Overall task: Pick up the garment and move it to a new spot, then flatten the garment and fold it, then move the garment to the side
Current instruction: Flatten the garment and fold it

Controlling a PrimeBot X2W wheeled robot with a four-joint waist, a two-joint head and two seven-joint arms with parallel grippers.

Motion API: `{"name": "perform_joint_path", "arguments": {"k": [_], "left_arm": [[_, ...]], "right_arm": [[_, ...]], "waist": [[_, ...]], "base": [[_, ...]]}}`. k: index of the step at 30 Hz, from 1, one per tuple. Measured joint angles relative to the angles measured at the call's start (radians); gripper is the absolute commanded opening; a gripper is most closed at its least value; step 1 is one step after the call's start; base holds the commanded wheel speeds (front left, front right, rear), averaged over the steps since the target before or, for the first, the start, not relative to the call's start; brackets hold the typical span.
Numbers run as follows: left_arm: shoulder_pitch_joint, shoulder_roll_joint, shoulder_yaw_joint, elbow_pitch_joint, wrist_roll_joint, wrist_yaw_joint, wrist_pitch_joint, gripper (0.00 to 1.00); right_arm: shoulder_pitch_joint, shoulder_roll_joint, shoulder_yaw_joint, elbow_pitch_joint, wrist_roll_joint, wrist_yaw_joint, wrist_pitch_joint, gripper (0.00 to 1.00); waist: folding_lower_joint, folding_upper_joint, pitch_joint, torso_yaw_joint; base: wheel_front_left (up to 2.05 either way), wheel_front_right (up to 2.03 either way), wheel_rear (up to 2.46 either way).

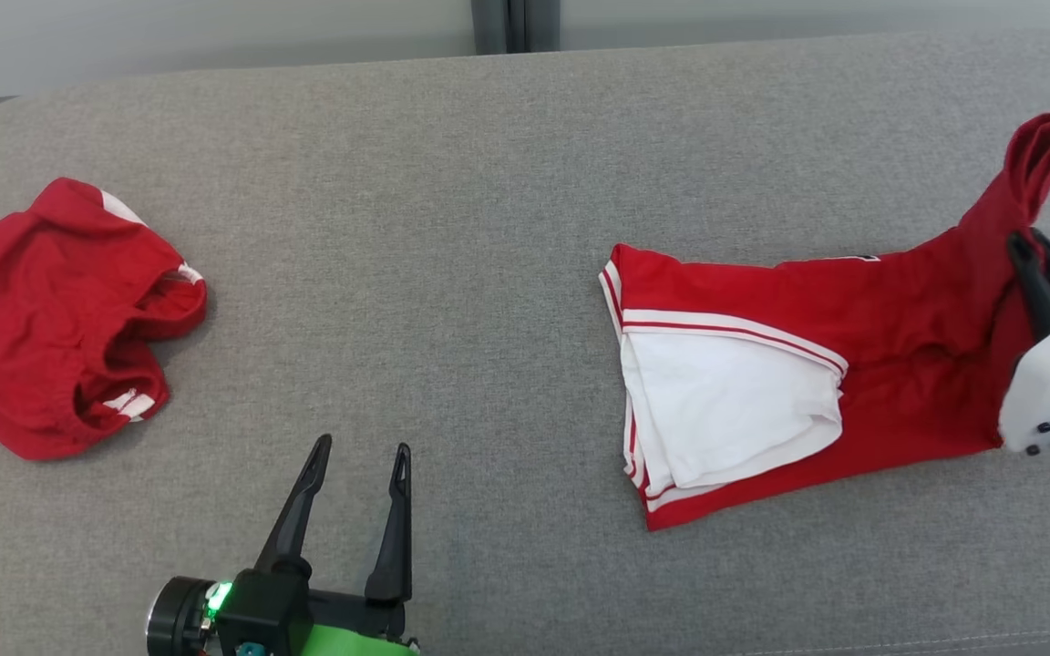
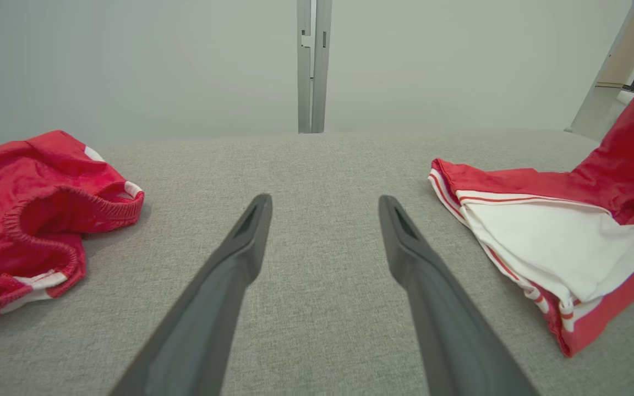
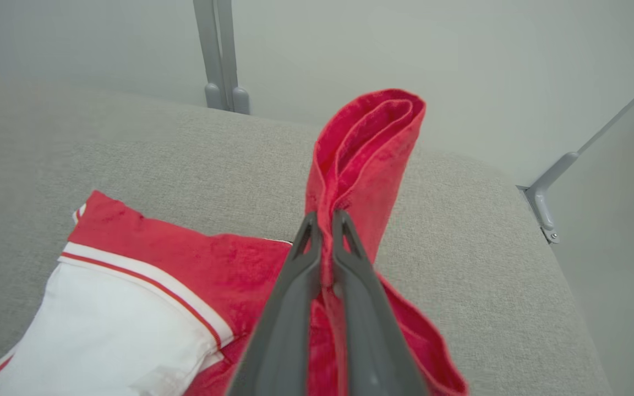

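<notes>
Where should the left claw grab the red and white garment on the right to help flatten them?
Probably the striped hem corner nearest the left claw, coming in low from the robot's left. That end of the garment lies flat with its edge exposed, opposite the end the right claw holds pinched and raised.

The left gripper (image 1: 363,446) has dark tapered fingers, a black-and-green base and green light; the right gripper (image 1: 1028,239) has a white housing.
</notes>
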Motion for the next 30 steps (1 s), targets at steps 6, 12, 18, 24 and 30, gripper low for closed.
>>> {"name": "perform_joint_path", "arguments": {"k": [6, 12, 18, 24, 30], "left_arm": [[-0.013, 0.000, -0.011, 0.005, -0.008, 0.002, 0.000, 1.00], [-0.018, 0.000, -0.022, 0.012, -0.023, 0.009, 0.000, 1.00], [-0.021, 0.000, -0.035, 0.015, -0.031, 0.011, 0.000, 1.00], [-0.031, 0.000, -0.048, 0.025, -0.041, 0.010, 0.000, 1.00], [-0.032, 0.000, -0.057, 0.029, -0.048, 0.010, 0.000, 1.00]], "right_arm": [[0.037, 0.111, 0.070, -0.086, -0.028, 0.000, 0.032, 0.00], [0.072, 0.177, 0.131, -0.083, -0.027, 0.000, 0.035, 0.00], [0.084, 0.208, 0.183, -0.023, -0.012, -0.001, 0.011, 0.00], [0.069, 0.247, 0.221, 0.068, -0.002, -0.001, -0.021, 0.00], [0.052, 0.273, 0.254, 0.114, 0.032, -0.001, -0.049, 1.00]], "waist": [[0.0000, 0.0000, 0.010, 0.038], [0.0000, 0.0000, 0.013, 0.081], [0.0000, 0.0000, 0.015, 0.109], [0.0000, 0.0000, 0.017, 0.133], [0.0000, 0.0000, 0.013, 0.149]], "base": [[0.00, 0.00, 0.00], [0.00, 0.00, 0.00], [0.00, 0.00, 0.00], [0.00, 0.00, 0.00], [0.00, 0.00, 0.00]]}}
